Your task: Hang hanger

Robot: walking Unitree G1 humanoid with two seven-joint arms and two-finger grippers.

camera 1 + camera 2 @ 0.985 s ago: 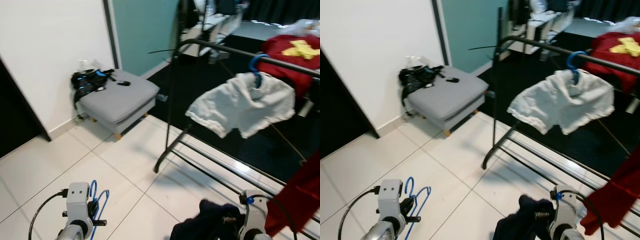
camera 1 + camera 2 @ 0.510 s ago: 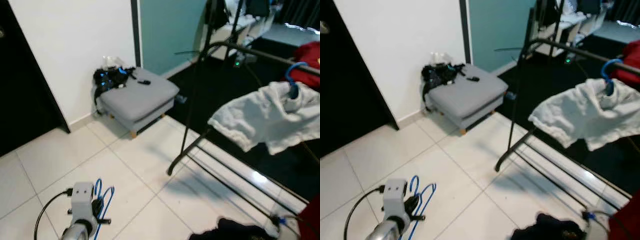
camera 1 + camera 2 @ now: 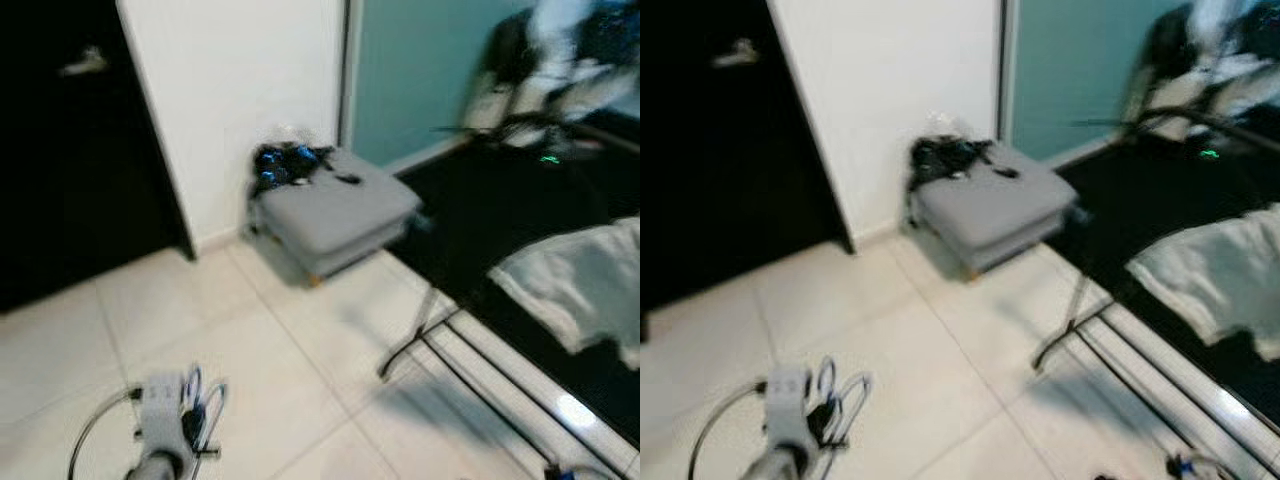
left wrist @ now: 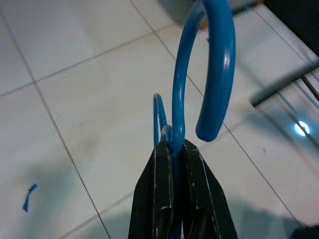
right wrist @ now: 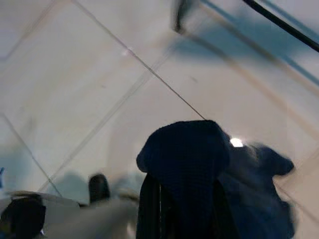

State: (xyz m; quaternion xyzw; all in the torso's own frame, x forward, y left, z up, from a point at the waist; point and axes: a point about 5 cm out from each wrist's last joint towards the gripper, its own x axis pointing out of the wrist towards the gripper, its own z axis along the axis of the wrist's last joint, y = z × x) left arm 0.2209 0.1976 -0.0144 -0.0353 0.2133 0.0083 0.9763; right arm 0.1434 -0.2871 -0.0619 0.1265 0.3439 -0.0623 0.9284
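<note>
Blur smears both eye views: the left gripper [image 3: 190,420] sits low over the floor [image 3: 300,340], holding the blue hanger [image 3: 200,400], with the drying rack [image 3: 440,340] and white shorts [image 3: 580,280] well off to the right. Left wrist view: jaws clenched on the hanger's stem, hook rising away from them. Right wrist view: right gripper [image 5: 177,199] grasping dark cloth [image 5: 209,169]; its fingers are mostly hidden.

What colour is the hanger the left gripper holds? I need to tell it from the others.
Blue. The hanger shows best in the left wrist view, pinched by the left gripper.
</note>
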